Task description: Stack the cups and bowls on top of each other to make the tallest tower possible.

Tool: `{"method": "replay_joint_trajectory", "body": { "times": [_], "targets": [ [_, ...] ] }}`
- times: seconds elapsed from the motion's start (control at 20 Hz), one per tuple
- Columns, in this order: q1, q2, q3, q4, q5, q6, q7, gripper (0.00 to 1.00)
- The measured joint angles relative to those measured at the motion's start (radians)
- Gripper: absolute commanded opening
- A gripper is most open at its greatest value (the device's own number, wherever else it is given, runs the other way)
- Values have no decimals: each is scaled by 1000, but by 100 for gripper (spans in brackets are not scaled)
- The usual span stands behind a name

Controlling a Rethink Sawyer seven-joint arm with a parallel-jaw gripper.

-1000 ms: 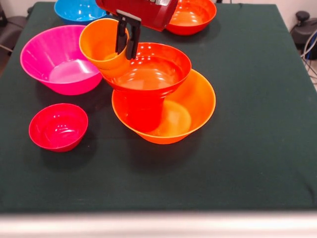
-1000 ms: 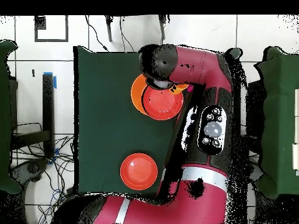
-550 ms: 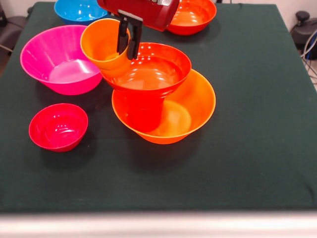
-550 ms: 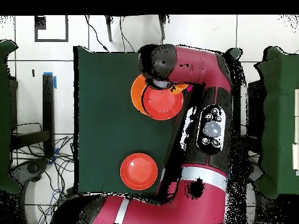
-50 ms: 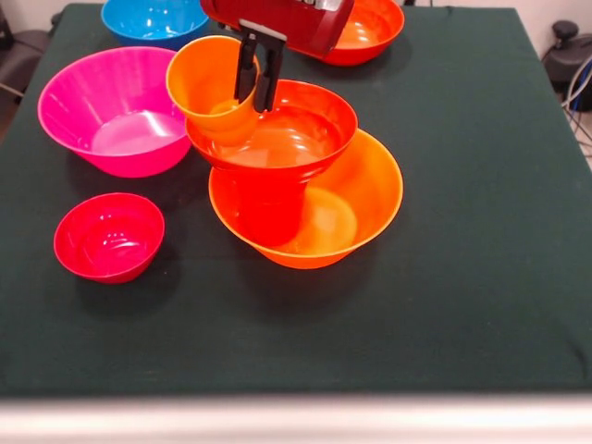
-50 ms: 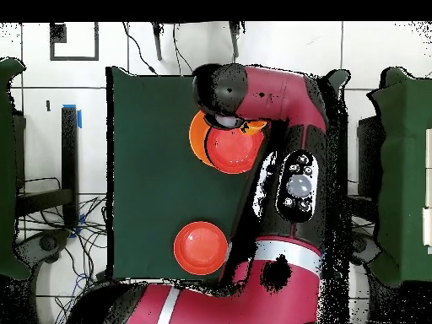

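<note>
Front view: camera sits at the near edge of the table (image 5: 481,305), raised, angled down across the green cloth; close enough that the table fills nearly the whole frame, its pale front edge along the bottom. Arm enters at top centre

Overhead view: camera high above, looking straight down, set much farther off; the table (image 6: 152,169) takes only the left-centre of the frame, tiled floor and cables around it, red arm (image 6: 295,169) covering the right side of the cloth

Shared: the green tabletop and the orange bowl (image 5: 356,208) (image 6: 197,139) under the arm, turned half round between views
</note>
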Motion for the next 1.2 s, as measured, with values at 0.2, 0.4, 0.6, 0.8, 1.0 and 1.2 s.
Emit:
{"method": "replay_joint_trajectory", "body": {
  "times": [0.2,0.4,0.6,0.8,1.0,1.2],
  "targets": [
    [3,0,0,0,0,0,0,0],
    [3,0,0,0,0,0,0,0],
    [3,0,0,0,0,0,0,0],
    [3,0,0,2,7,0,0,0],
    [5,0,0,8,17,0,0,0],
    [12,1,-3,14,21,0,0,0]
  ]
}}
